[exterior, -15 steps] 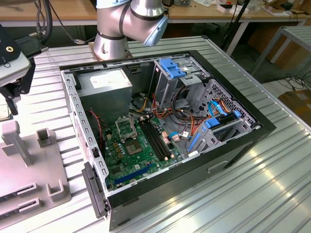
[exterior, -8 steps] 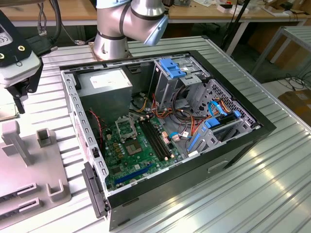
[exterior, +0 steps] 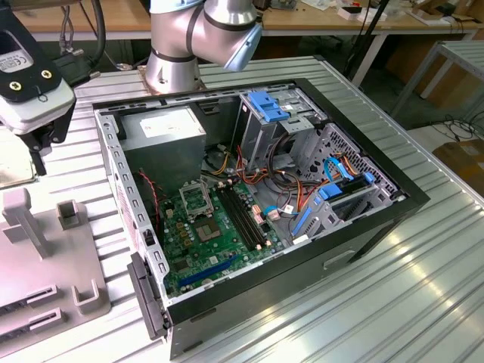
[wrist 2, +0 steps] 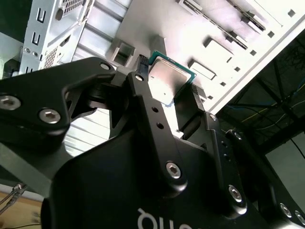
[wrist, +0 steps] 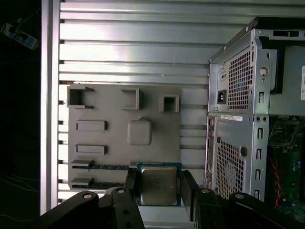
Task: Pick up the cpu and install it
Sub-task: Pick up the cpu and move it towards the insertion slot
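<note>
The cpu (wrist: 158,185), a small square chip with a silvery face and greenish rim, sits between my gripper's (wrist: 160,189) black fingers (wrist: 132,187), which are shut on its two sides. In the second wrist view the cpu (wrist 2: 167,78) shows from below, clamped at the tips of the gripper (wrist 2: 169,90). In the exterior view the gripper (exterior: 39,136) hangs at the far left, over the grey fixture plate (exterior: 45,265) and well away from the open computer case (exterior: 257,197). The metal-framed socket (exterior: 195,198) lies on the green board (exterior: 219,246) inside the case.
The grey fixture plate (wrist: 114,143) has raised blocks, slots and a square pad. The case wall (wrist: 238,124) stands beside it. Inside the case are a power supply (exterior: 162,128), drive cages with blue clips (exterior: 268,106) and loose cables (exterior: 295,193). The arm's base (exterior: 178,57) stands behind the case.
</note>
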